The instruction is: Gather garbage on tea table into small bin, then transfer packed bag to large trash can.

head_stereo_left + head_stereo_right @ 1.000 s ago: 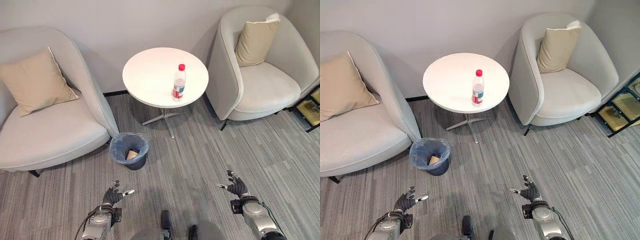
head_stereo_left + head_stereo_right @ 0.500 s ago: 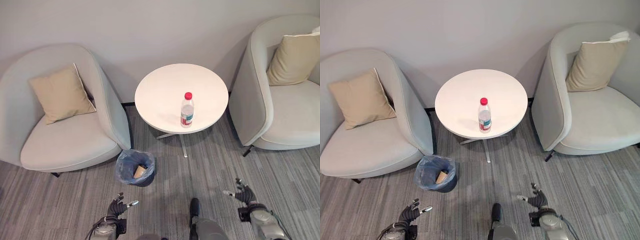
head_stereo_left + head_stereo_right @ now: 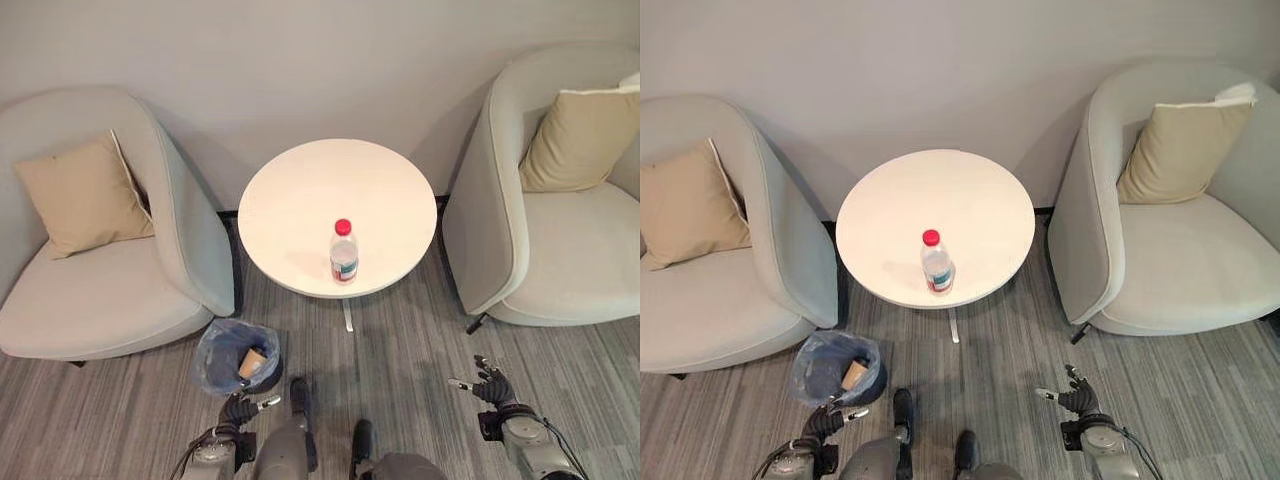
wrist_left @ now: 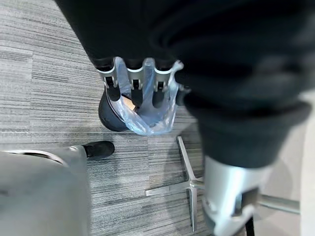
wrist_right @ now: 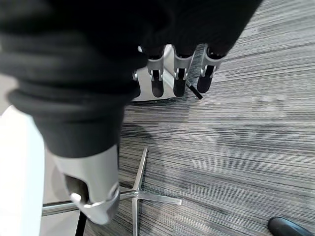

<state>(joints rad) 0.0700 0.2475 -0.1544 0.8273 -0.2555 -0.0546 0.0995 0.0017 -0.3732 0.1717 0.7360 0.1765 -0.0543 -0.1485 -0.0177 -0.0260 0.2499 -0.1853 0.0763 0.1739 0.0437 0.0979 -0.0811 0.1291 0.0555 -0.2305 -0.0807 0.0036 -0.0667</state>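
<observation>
Left eye view: water bottle (image 3: 343, 251) stands upright, long axis vertical, near the front edge of the round worktop (image 3: 290, 200), ahead of us and between both arms. Left robot hand (image 3: 236, 411) and right robot hand (image 3: 490, 386) hang low w/ fingers relaxed, holding nothing; we judge neither clearly nearer. Small bin (image 3: 222, 362) sits on the floor just ahead of the left one.

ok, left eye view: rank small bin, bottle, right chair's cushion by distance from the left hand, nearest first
1. Small bin, on the floor just beyond the left hand.
2. Bottle, upright on the round table.
3. Cushion, on the right-side chair, far across.
</observation>
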